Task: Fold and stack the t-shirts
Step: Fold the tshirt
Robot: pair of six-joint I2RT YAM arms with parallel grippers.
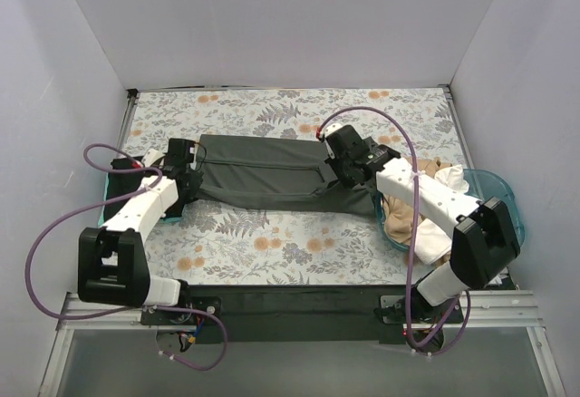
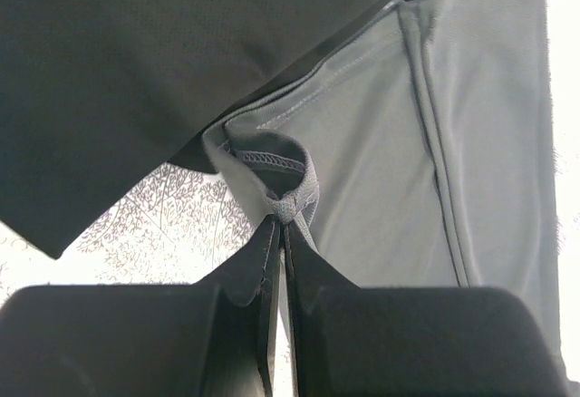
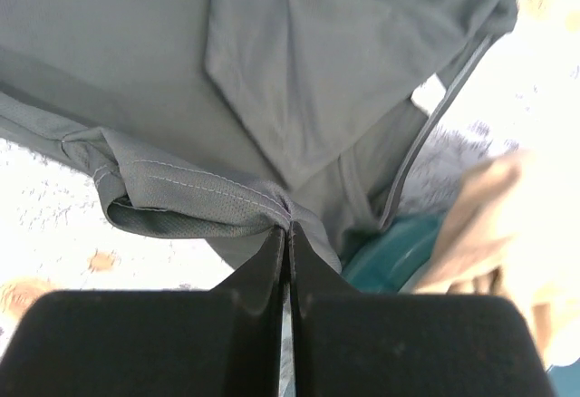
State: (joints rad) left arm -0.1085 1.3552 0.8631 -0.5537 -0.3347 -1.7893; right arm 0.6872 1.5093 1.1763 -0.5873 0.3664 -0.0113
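The dark grey t-shirt [image 1: 272,172] lies stretched across the middle of the table. My left gripper [image 1: 190,179] is shut on a bunched seam at its left end, seen in the left wrist view [image 2: 283,217]. My right gripper [image 1: 343,172] is shut on a stitched hem at its right end, seen in the right wrist view [image 3: 288,229]. A black t-shirt [image 2: 136,71] lies beside the left gripper, at the table's left edge [image 1: 120,163]. The tan t-shirt [image 1: 403,208] and the white t-shirt [image 1: 450,178] sit bunched in the tub at the right.
The translucent teal tub [image 1: 509,196] stands at the right edge under my right arm; its rim also shows in the right wrist view [image 3: 399,254]. The floral table covering [image 1: 272,243] is walled in by white panels on three sides.
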